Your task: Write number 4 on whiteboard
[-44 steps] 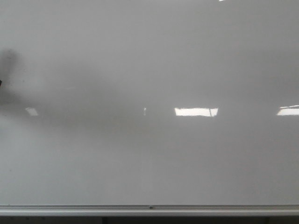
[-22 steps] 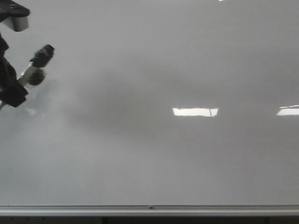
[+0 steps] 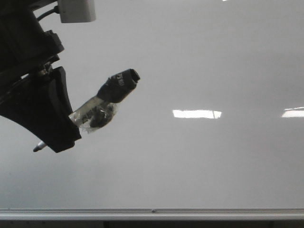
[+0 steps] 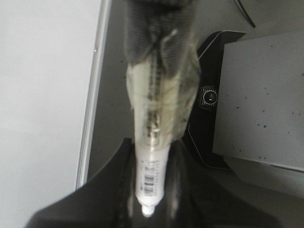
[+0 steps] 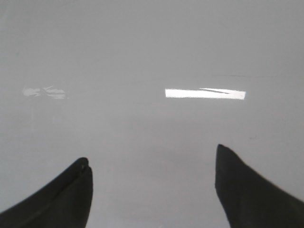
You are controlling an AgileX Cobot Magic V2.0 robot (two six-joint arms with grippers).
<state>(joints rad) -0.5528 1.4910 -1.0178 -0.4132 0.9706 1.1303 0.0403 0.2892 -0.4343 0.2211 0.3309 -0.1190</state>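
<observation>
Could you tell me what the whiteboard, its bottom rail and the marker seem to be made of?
Whiteboard: glossy coated panel, probably; it mirrors ceiling lights.
Bottom rail: silver brushed metal, likely aluminium.
Marker: pale plastic barrel, black cap, wrapped in crinkled clear tape, held by the left gripper.

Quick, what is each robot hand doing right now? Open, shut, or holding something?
Left hand: shut on the tape-wrapped marker with a black cap.
Right hand: open, holding nothing, facing the glossy pale grey whiteboard.

One large glossy pale grey-white whiteboard (image 3: pixel 199 61) fills the front view, and one thin silver metal bottom rail (image 3: pixel 190 213) runs along its lower edge. One tape-wrapped, black-capped marker pen (image 3: pixel 107 97) is up. Two black grippers: left (image 4: pixel 149 209), right (image 5: pixel 152 190).
</observation>
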